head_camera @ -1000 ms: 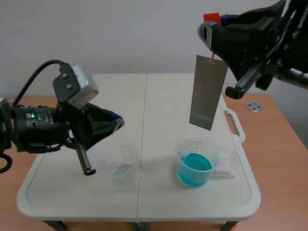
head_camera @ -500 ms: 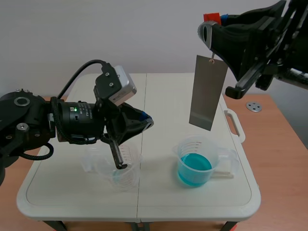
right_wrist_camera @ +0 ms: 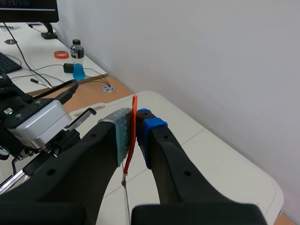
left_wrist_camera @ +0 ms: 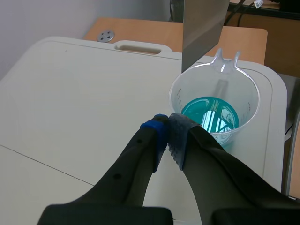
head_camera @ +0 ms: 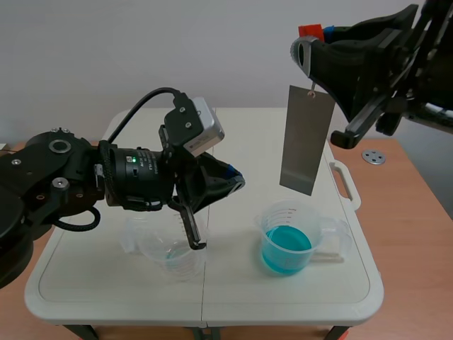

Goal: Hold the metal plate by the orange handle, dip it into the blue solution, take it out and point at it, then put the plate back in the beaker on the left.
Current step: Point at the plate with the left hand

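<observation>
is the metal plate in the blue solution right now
No, the metal plate hangs by its orange handle from the right tool, its lower edge above the beaker of blue solution.

Bright, even and diffuse, falling from overhead. In the scene view, only faint, soft-edged shadow on the white table [head_camera: 241,142]: a pale patch under the left arm [head_camera: 71,184] toward 7 o'clock, another beside the beaker of blue solution [head_camera: 287,244] toward 4 o'clock. Dull, even sheen on the metal plate [head_camera: 306,138] at 1 o'clock, slightly darker toward its lower edge. In the left wrist view, white streaks of glare on the blue solution [left_wrist_camera: 211,117] at 2 o'clock. In the right wrist view, evenly lit wall [right_wrist_camera: 197,56]; orange handle [right_wrist_camera: 135,117] glowing between the black fingers of the right gripper [right_wrist_camera: 136,123], faint grey sheen along them.
</observation>
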Robot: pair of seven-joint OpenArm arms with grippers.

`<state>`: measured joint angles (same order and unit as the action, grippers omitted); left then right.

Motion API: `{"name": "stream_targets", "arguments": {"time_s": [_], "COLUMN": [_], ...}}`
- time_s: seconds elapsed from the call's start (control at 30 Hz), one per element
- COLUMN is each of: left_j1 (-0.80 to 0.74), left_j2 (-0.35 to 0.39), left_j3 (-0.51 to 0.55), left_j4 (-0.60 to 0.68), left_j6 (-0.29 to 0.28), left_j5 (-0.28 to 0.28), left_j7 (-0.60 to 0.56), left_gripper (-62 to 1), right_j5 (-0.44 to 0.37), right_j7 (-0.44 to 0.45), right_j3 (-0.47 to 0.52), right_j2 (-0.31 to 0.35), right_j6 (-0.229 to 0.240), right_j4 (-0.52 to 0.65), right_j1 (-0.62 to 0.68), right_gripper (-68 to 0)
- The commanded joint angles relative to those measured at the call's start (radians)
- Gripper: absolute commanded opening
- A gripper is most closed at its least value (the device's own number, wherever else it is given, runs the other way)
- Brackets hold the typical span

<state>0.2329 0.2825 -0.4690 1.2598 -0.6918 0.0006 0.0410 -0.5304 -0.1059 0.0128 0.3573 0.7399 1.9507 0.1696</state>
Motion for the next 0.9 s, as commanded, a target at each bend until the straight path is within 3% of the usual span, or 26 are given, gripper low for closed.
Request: {"name": "stream_targets", "arguments": {"time_s": [0.0,0.33,0.5,0.87], "left_j1": [0.011,0.002,-0.085,-0.456], "left_j2": [-0.005,0.007,0.053,0.269], "left_j3": [0.007,0.013,0.101,0.480], "left_j4": [0.013,0.014,0.060,0.246], "left_j6": [-0.004,0.000,0.076,0.298], "left_j5": [-0.010,-0.011,-0.021,-0.153], "left_j7": [-0.013,-0.013,-0.026,-0.180], "left_gripper": [-58.8,-58.8,-58.8,-58.8], "right_j5": [-0.014,-0.014,-0.014,-0.014], "right_j7": [0.018,0.018,0.018,0.005], "right_j3": [0.002,0.002,0.002,0.002], "right_j2": [0.003,0.003,0.003,0.003], "right_j6": [0.006,0.006,0.006,0.006], "right_j4": [0.018,0.018,0.018,0.018], "right_j1": [-0.012,-0.012,-0.012,-0.012], "right_gripper": [-66.2,-66.2,-66.2,-66.2]}}
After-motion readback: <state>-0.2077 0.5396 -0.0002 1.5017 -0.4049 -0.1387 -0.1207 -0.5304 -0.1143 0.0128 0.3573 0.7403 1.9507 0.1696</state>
